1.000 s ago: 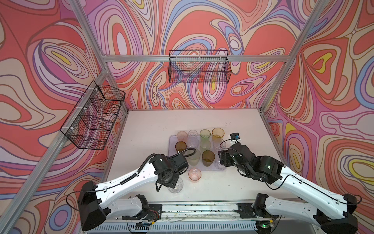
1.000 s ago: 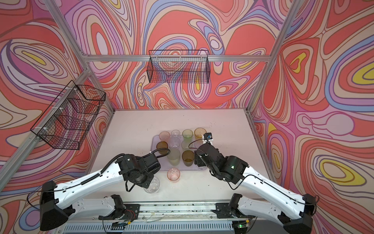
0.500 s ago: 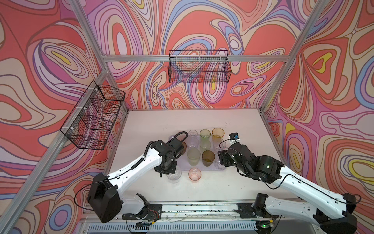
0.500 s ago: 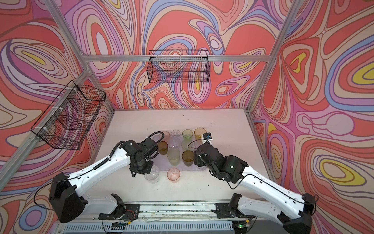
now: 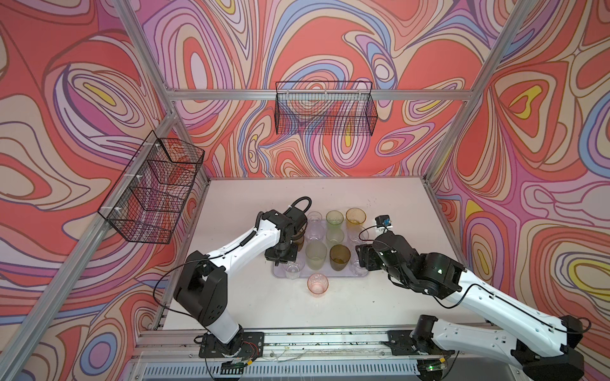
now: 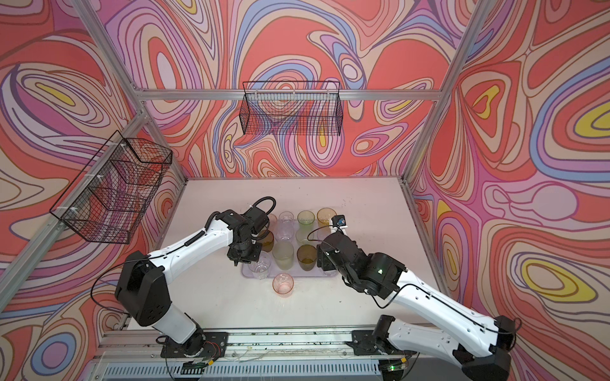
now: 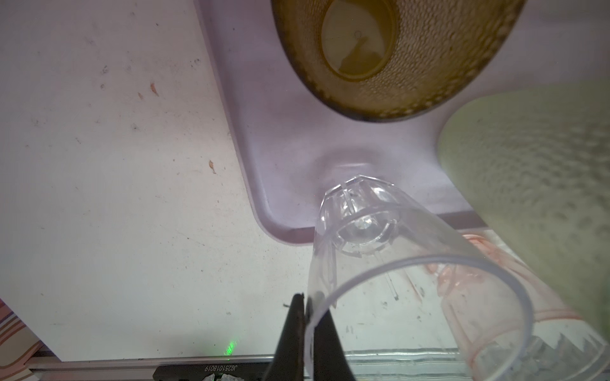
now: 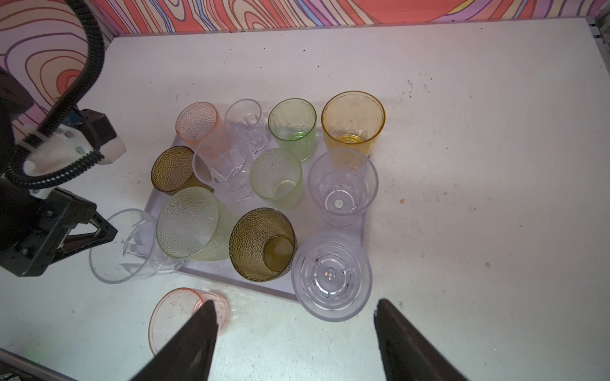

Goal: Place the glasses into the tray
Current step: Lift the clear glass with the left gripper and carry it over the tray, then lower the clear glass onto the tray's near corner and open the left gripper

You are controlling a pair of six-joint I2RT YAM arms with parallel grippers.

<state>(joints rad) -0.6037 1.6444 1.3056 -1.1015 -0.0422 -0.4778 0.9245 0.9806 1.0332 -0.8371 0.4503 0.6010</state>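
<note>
The lavender tray [image 5: 343, 275] [image 6: 308, 274] [image 8: 260, 286] [image 7: 264, 158] lies mid-table and holds several glasses: clear, pale green, amber, pink and olive-brown. My left gripper [image 5: 281, 261] [image 7: 305, 301] is shut on the rim of a clear faceted glass [image 5: 292, 269] [image 6: 260, 268] [image 7: 359, 224] [image 8: 122, 245], which hangs tilted over the tray's near-left corner. A pink glass [image 5: 318, 283] [image 6: 283, 283] [image 8: 180, 318] stands on the table just in front of the tray. My right gripper [image 5: 362, 259] [image 8: 293, 311] is open and empty, hovering by the tray's near-right corner above a clear glass [image 8: 331, 275].
Black wire baskets hang on the back wall [image 5: 325, 110] and the left wall [image 5: 153, 188]. An olive-brown glass [image 7: 396, 56] and a pale green glass [image 7: 534, 184] stand close beside the held glass. The metal rail [image 5: 313, 338] runs along the table's front edge.
My left arm carried the clear glass from the front of the table back to the tray's near-left corner. The right arm stayed put.
</note>
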